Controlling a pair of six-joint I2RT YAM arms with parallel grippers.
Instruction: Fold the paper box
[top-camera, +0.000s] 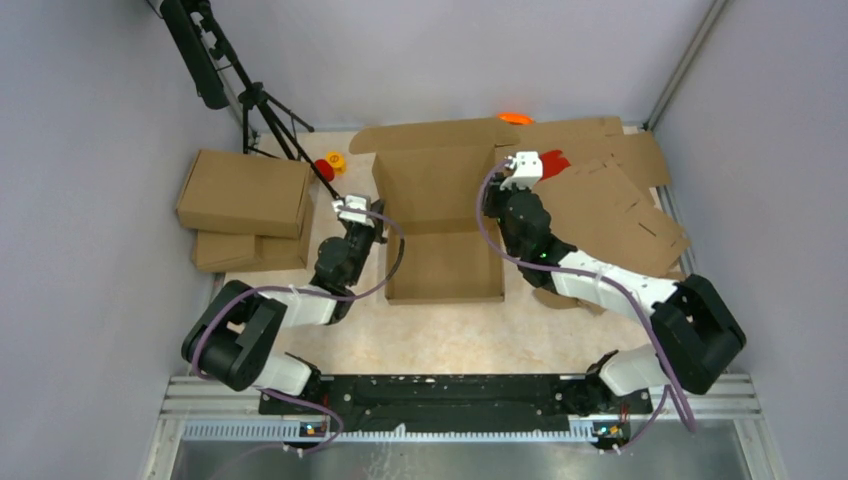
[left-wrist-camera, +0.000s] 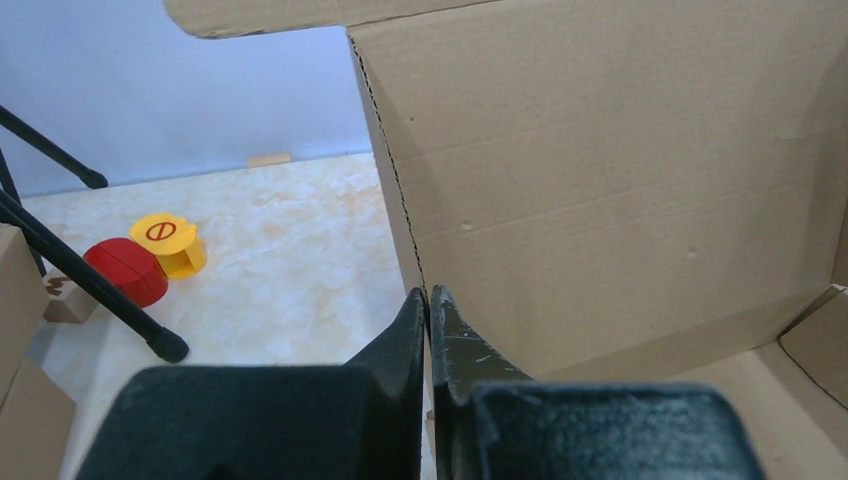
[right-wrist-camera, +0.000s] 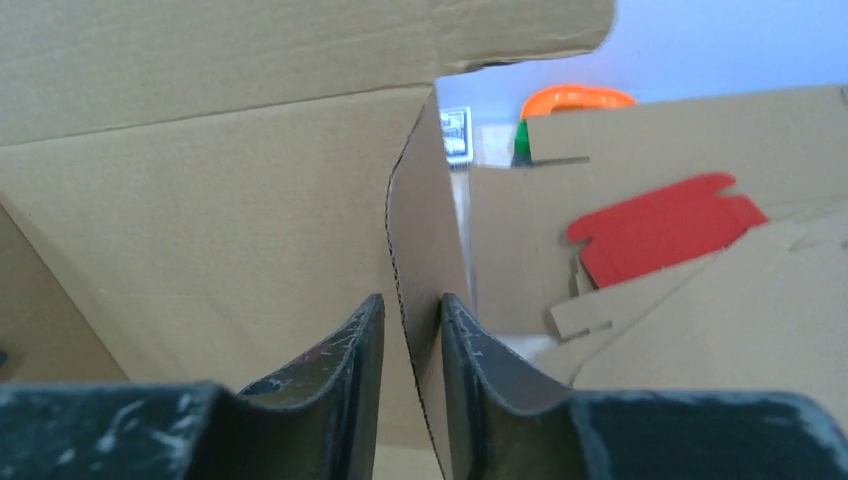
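Note:
The paper box (top-camera: 445, 262) stands half-formed in the middle of the table, its tall back panel (left-wrist-camera: 620, 180) raised and its side walls up. My left gripper (top-camera: 372, 218) is at the box's left wall. In the left wrist view that gripper (left-wrist-camera: 427, 295) is shut, with the wall's perforated edge running down between its fingertips. My right gripper (top-camera: 503, 180) is at the right wall. In the right wrist view it (right-wrist-camera: 410, 300) stands open astride that wall (right-wrist-camera: 420, 230), with a small gap on each side of the cardboard.
Folded boxes (top-camera: 245, 195) are stacked at the left, beside a black tripod (top-camera: 270, 110). A yellow disc (left-wrist-camera: 168, 240) and a red disc (left-wrist-camera: 125, 270) lie near the tripod foot. Flat cardboard sheets (top-camera: 620, 210) and a red card piece (right-wrist-camera: 665, 225) are heaped at the right.

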